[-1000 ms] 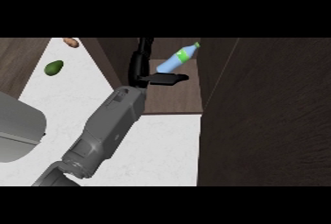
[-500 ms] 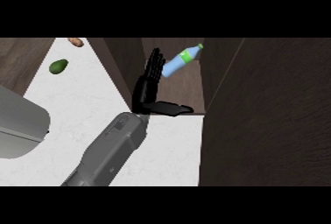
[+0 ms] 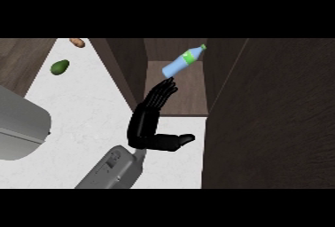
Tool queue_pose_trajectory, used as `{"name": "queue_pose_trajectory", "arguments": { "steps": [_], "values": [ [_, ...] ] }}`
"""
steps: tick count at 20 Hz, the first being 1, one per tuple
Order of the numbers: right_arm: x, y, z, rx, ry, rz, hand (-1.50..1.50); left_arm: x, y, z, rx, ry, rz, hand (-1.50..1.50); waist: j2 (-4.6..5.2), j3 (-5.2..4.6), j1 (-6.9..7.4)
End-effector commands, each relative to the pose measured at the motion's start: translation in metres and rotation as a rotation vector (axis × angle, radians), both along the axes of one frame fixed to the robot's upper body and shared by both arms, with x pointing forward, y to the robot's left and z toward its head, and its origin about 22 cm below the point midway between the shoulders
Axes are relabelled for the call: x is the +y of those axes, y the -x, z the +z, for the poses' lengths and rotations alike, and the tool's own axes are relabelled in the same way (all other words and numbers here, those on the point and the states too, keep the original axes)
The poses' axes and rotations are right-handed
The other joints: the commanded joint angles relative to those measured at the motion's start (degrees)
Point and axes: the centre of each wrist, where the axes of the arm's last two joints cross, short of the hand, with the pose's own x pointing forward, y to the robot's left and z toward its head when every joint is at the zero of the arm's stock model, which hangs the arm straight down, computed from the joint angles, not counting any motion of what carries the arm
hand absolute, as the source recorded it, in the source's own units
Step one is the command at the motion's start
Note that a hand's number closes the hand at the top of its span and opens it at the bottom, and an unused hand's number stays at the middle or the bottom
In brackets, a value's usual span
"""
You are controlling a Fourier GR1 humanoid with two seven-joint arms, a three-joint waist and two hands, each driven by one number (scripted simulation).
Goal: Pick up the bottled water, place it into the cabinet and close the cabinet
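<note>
So the bottled water [image 3: 185,61] is already sitting inside the cabinet [image 3: 191,98], lying on the shelf rather than standing. Its long axis is running diagonally, with the clear base pointing near-left and the green cap pointing far-right toward the back corner.

The left hand [image 3: 145,129] is poking in from the near side, and the bottle is lying right off its fingertips, just far and a touch right of them. The fingers [image 3: 161,95] are stretching out flat and pressed together, pointing almost along the bottle's own axis. The thumb is sticking out sideways to the right over the white counter [image 3: 78,106]. Nothing is being pinched or wrapped. The fingertips are either brushing the base end or stopping just short of it; I can't tell which from this angle.

The right hand isn't showing anywhere, so the left one is the nearer by default.

My read: placing is pretty much done, and what's coming is backing the hand out toward the near side and swinging the door shut. The big dark panel [image 3: 274,115] on the right is looking like that open door, though I'm not sure. I'm watching those fingers, since any push along that diagonal is going to slide the bottle deeper.
</note>
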Motion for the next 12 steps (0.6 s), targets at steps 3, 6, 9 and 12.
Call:
{"name": "queue_pose_trajectory", "arguments": {
  "steps": [3, 6, 9, 12],
  "values": [
    [0.001, 0.002, 0.025, -0.022, 0.146, 0.18, 1.5, 0.033, 0.023, 0.006, 0.033, 0.002, -0.026, 1.5, 0.25, -0.04, -0.24],
    [0.003, 0.013, 0.034, 0.025, 0.155, 0.271, 1.5, 0.052, 0.054, 0.007, 0.043, 0.003, -0.004, 1.5, -0.11, -0.03, -0.19],
    [0.005, 0.013, 0.039, -0.001, 0.177, 0.382, 1.5, 0.076, 0.059, 0.012, 0.038, -0.004, 0.037, -1.5, -0.12, -0.05, -0.35],
    [0.008, 0.008, 0.045, -0.062, 0.216, 0.439, 1.5, 0.102, 0.065, 0.01, 0.002, -0.003, 0.086, -1.5, 0.0, -0.12, 0.34]
  ]
}}
